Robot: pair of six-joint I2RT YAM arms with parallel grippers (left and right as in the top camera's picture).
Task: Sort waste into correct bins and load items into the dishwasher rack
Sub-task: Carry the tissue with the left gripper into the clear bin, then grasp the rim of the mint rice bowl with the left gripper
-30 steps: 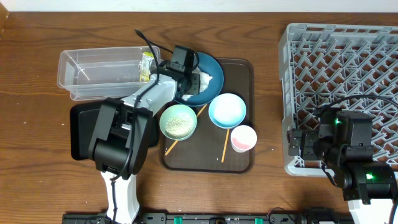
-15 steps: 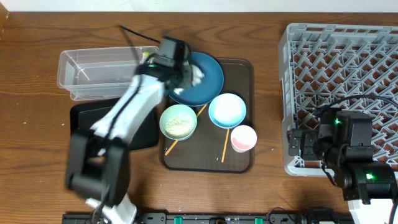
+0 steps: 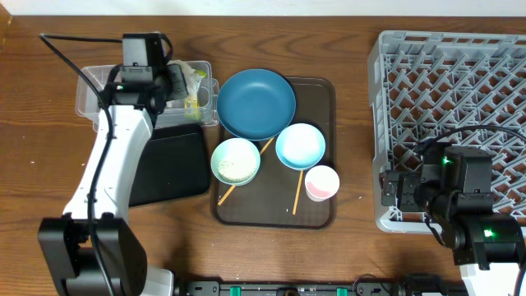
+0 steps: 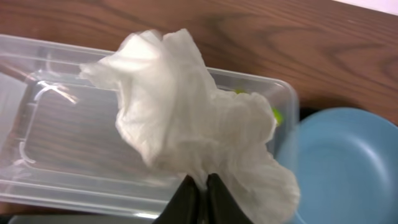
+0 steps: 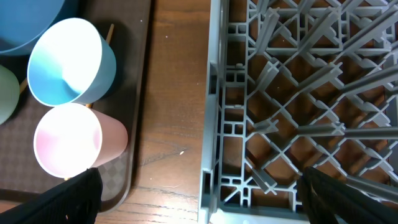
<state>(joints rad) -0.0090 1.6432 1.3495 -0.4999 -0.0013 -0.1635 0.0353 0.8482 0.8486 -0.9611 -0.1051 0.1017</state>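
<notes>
My left gripper [image 4: 200, 186] is shut on the crumpled white tissue [image 4: 186, 118] and holds it over the right end of the clear tub [image 4: 56, 124]. Overhead, the left gripper [image 3: 177, 84] is above the tub [image 3: 99, 90], next to the yellow-green wrapper [image 3: 196, 82] lying in it. The dark blue plate [image 3: 256, 103], mint-green bowl [image 3: 236, 160] with rice grains, light blue bowl [image 3: 300, 145], pinkish cup [image 3: 321, 182] and chopsticks [image 3: 297, 194] sit on the brown tray. My right gripper [image 5: 202, 199] is open and empty over the near-left corner of the grey rack [image 5: 298, 93].
The black tray [image 3: 168, 164] lies just in front of the tub, partly under my left arm. The brown serving tray [image 3: 319, 90] is mid-table. The rack [image 3: 452, 107] fills the right side. A strip of bare wood separates the serving tray and the rack.
My left arm has swung left from the blue plate to over the clear tub, carrying the tissue with it. The plate now shows bare. The right arm has not moved.
</notes>
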